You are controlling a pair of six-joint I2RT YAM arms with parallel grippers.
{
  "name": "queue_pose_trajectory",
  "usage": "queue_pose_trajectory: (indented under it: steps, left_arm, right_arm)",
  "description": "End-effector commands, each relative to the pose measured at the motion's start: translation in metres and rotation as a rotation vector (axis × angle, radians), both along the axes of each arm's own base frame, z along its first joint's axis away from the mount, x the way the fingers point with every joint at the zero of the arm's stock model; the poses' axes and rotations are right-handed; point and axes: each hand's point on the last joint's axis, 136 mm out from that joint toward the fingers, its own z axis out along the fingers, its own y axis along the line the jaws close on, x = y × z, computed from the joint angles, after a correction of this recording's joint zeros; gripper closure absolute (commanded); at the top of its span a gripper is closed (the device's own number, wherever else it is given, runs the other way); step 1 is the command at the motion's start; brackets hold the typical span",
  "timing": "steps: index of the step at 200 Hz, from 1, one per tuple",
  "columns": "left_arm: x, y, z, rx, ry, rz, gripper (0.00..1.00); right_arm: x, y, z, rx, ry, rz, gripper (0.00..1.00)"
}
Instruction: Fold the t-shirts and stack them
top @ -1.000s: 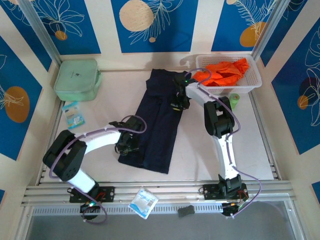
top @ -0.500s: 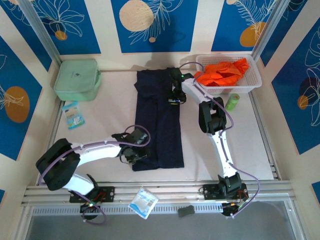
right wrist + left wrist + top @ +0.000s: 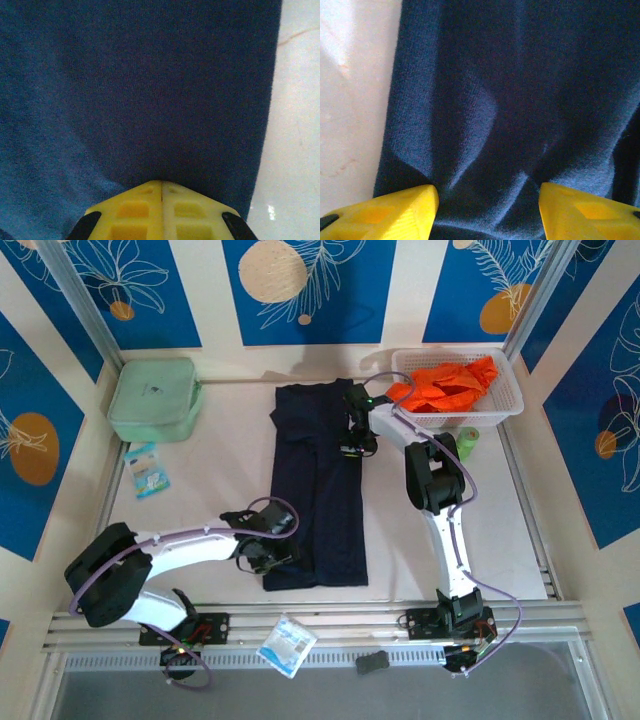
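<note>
The navy t-shirt [image 3: 318,490] lies folded into a long strip down the middle of the table [image 3: 215,450]. My left gripper [image 3: 272,552] rests on its near left corner. In the left wrist view that gripper [image 3: 486,210] is open, its yellow fingers [image 3: 395,215] apart with wrinkled cloth [image 3: 520,100] between them. My right gripper [image 3: 356,440] sits at the strip's far right edge. In the right wrist view it [image 3: 162,183] is shut, tips meeting the navy cloth [image 3: 150,90]. The orange t-shirt [image 3: 445,385] lies crumpled in the white basket [image 3: 500,410].
A pale green zipped case [image 3: 152,398] stands at the back left. A small green roll [image 3: 467,443] sits in front of the basket. A printed packet [image 3: 148,470] lies left of the shirt, another [image 3: 287,644] on the front rail beside a black block [image 3: 372,662].
The shirt's far end swung left and its near end right, straightening the strip. The left gripper slid toward the near edge; the right gripper shifted slightly right in the last half second.
</note>
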Motion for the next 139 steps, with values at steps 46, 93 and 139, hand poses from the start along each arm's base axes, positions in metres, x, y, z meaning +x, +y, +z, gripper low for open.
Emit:
queue_pose_trajectory:
  steps: [46, 93, 139]
  left_arm:
    - [0.009, 0.024, 0.025, 0.218, -0.050, -0.095, 0.17]
    - [0.087, 0.023, 0.154, 0.339, -0.530, -0.268, 0.01]
    - [0.132, 0.013, 0.274, 0.443, -1.035, -0.545, 0.01]
  right_arm:
    - [0.017, -0.024, 0.056, -0.058, -0.114, 0.038, 0.90]
    - [-0.018, -0.032, 0.240, -0.003, -0.601, 0.229, 0.65]
    - [-0.129, -0.037, 0.337, 0.065, -0.964, 0.533, 0.42]
